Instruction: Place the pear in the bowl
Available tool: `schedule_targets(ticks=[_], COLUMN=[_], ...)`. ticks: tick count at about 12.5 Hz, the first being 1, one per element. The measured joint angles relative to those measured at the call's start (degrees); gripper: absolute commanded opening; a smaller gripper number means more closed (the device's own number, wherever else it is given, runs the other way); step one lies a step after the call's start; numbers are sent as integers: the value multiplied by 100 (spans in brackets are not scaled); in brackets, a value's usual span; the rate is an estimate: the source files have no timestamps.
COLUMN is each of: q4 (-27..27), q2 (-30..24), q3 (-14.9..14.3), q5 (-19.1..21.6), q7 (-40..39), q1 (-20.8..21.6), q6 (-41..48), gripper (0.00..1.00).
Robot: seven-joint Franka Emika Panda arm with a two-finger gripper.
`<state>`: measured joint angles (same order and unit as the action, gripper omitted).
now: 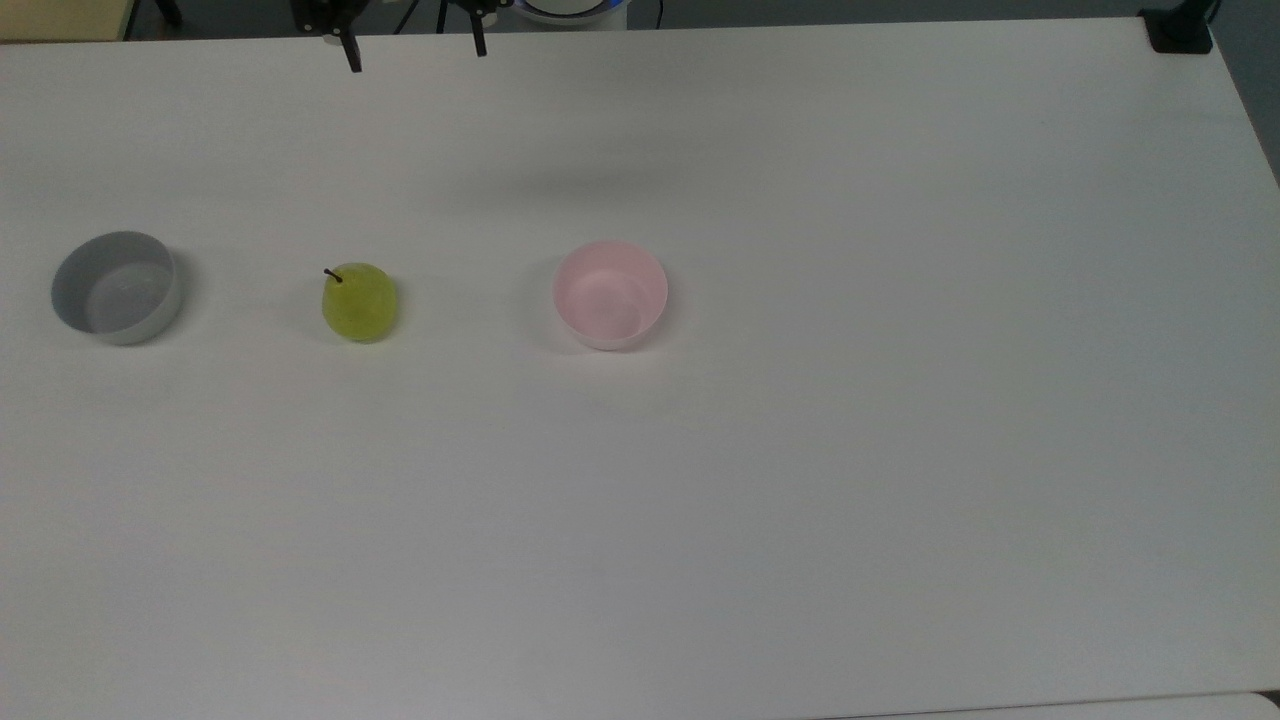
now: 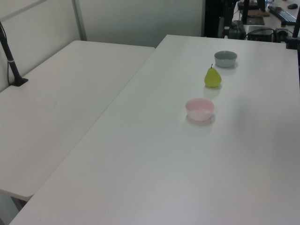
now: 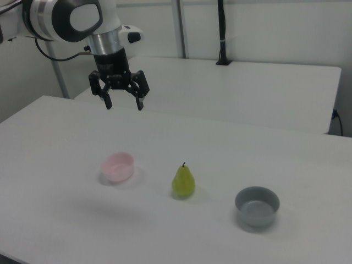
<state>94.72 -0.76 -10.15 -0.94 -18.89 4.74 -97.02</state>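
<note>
Evidently nothing is grasped yet: the black two-pronged fingers [image 3: 123, 102] hang spread wide and empty, high above the white counter [image 1: 800, 450]. Well below them, the small yellow-green pear [image 3: 183, 181] stands upright between the pale pink round bowl [image 3: 117, 166] and a grey straight-sided bowl [image 3: 257, 206], ready for a top-down grasp.

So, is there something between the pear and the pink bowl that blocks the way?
Nothing visible does. The pear and the pink bowl stand apart on bare table; the grey bowl stands on the pear's other side.
</note>
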Motion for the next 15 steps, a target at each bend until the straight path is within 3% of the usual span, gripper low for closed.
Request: schedule_targets(ticks=[4, 11, 15], q4=[1, 223, 905], q2=[-1, 141, 356], q3=[-1, -21, -35], q5=[-266, -486, -433], q7=[-914, -1254, -922], q1=[-190, -793, -1004], q6=[0, -1, -1276], gripper=[100, 100, 100])
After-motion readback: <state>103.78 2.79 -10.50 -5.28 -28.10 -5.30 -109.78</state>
